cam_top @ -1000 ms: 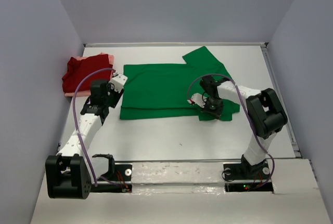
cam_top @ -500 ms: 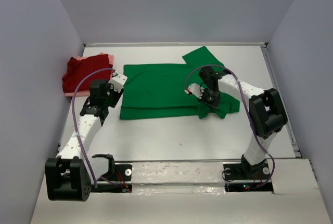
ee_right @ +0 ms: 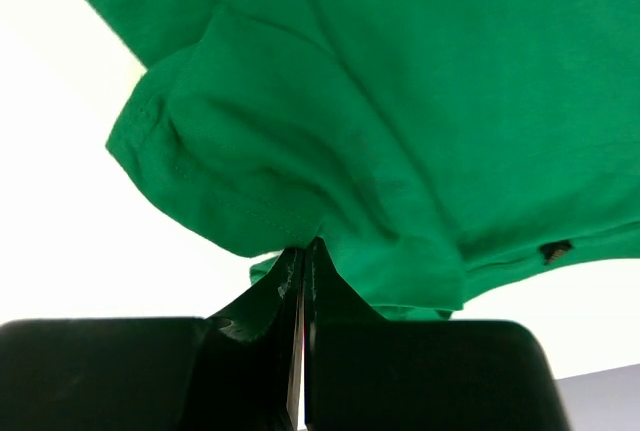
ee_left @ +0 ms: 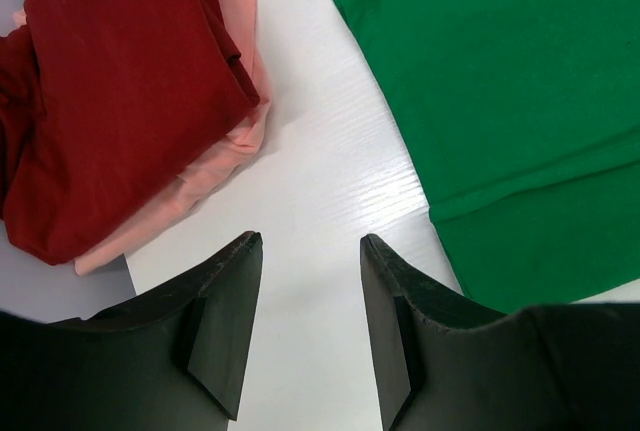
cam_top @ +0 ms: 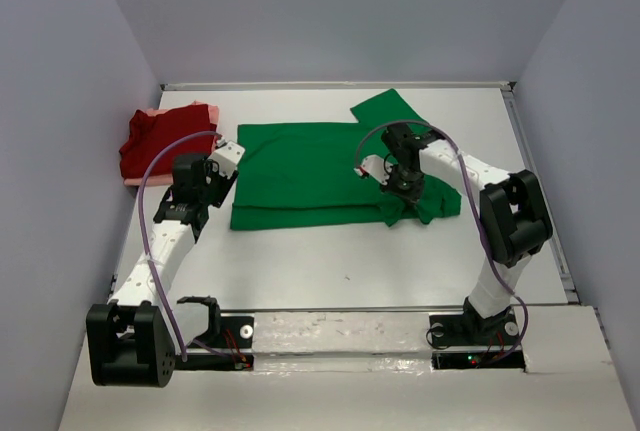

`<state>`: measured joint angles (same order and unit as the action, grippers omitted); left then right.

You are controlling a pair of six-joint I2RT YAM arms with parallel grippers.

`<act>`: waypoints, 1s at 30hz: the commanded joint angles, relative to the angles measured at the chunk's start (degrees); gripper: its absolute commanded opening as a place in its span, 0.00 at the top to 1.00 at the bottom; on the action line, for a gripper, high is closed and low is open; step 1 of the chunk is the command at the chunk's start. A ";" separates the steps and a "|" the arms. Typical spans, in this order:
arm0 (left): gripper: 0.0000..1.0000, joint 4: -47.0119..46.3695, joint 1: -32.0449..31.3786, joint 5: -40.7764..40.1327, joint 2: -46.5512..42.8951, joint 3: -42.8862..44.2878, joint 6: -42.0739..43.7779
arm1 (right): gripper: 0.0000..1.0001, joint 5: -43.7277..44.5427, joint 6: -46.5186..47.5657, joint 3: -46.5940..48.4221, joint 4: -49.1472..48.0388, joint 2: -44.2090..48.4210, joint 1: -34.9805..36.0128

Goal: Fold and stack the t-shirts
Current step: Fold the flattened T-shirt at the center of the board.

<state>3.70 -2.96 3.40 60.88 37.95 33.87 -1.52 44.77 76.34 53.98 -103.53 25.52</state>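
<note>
Pinching the near sleeve of the bright green t-shirt (cam_top: 300, 176), the right gripper (ee_right: 303, 263) has its fingers clamped tight on a bunched fold of cloth, raised just over the shirt's right side. The rest of the green shirt lies spread flat across the middle of the table (cam_top: 330, 261), its far sleeve splayed out toward the back. The left gripper (ee_left: 305, 251) hovers with its fingers parted and nothing between them, above bare table between the green shirt's left edge and the pile. At the far-left corner the dark red t-shirt (cam_top: 160, 141) sits loosely folded on top of the pale pink t-shirt (cam_top: 197, 111). By the look of it two of the three shirts are folded and stacked. The green one is only at its first tuck, with the other sleeve, the body folds and the move onto the pile all left to do.
</note>
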 commanded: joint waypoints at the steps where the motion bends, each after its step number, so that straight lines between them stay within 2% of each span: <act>1: 0.44 -0.72 0.15 0.65 -1.91 -0.42 0.32 | 1.00 1.25 0.31 3.91 0.43 2.28 -0.12; 15: 0.44 -0.63 0.15 0.47 -2.35 -1.13 0.41 | 1.00 6.53 -0.12 7.51 -2.47 -0.97 -0.12; 30: 0.44 -0.80 0.15 0.47 -2.08 -2.01 0.58 | 1.00 7.76 0.58 11.73 -3.79 -6.86 -0.12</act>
<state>4.21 -2.96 3.40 60.14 36.47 34.04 5.06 44.80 85.21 51.94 -109.40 25.52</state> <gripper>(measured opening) 0.560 0.015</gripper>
